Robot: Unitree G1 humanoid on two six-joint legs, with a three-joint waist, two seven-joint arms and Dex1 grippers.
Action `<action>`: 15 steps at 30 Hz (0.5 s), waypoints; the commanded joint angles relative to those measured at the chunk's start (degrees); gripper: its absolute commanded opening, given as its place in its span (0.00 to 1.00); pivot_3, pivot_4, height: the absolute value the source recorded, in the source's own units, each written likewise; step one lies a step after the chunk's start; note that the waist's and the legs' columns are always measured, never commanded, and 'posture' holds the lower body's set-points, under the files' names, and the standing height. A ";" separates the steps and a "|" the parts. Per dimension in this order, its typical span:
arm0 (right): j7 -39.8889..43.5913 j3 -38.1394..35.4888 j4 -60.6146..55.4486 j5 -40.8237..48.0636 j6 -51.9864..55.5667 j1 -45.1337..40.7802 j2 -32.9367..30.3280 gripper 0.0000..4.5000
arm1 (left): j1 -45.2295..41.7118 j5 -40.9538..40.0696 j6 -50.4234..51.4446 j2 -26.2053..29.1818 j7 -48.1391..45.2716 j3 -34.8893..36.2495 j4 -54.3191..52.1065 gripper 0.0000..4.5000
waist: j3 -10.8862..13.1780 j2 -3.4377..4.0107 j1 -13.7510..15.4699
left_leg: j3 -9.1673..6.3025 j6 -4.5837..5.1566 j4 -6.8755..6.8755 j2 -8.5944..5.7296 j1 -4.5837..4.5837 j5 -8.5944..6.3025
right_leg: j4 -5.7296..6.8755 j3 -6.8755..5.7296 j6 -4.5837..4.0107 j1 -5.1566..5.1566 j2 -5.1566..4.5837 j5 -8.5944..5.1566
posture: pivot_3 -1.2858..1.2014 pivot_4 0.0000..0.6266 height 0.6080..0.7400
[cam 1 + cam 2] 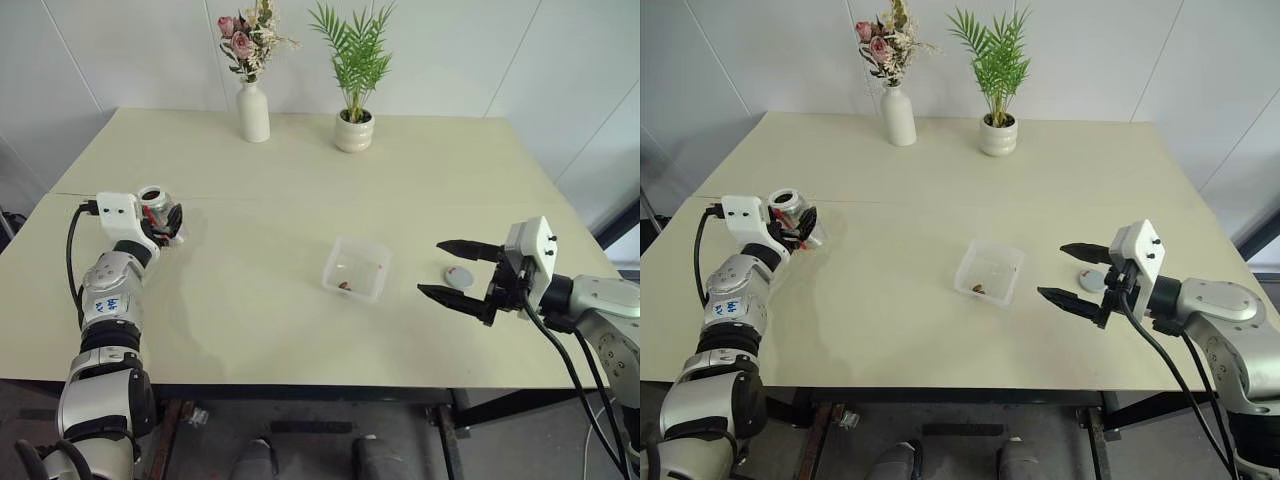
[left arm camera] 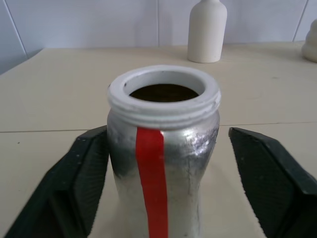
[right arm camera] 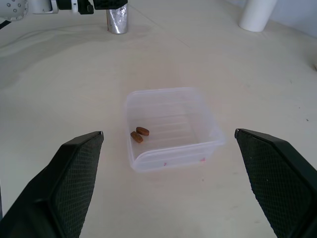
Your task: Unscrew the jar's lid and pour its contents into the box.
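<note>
The jar [image 2: 163,168], silvery with a red stripe, stands upright and lidless on the table's left side, its mouth open. My left gripper [image 1: 165,222] is open around it: one finger [image 2: 81,173] lies close against its side, the other stands clear. The lid [image 1: 459,276] lies flat on the table at the right, just behind my right gripper [image 1: 430,267], which hovers open with nothing in it, pointing toward the box [image 1: 357,268]. The clear box sits mid-table, and two reddish-brown bits of the contents [image 3: 139,134] lie inside it.
A white vase with flowers [image 1: 253,112] and a white pot with a green plant [image 1: 354,131] stand at the table's far side. A seam [image 1: 300,197] crosses the tabletop. Bare table lies between the jar and the box.
</note>
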 commanded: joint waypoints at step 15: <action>1.35 -0.58 -0.01 0.63 -0.66 -1.23 0.10 1.00 | 12.22 0.46 -1.87 6.71 -4.10 0.38 -16.83 1.00 | 0.00 0.00 -0.44 | 0.05 -0.04 -0.19 0.04 0.01 -0.03 | -0.22 0.00 -0.05 -0.02 -0.01 0.00 | 0.52 0.24 1.00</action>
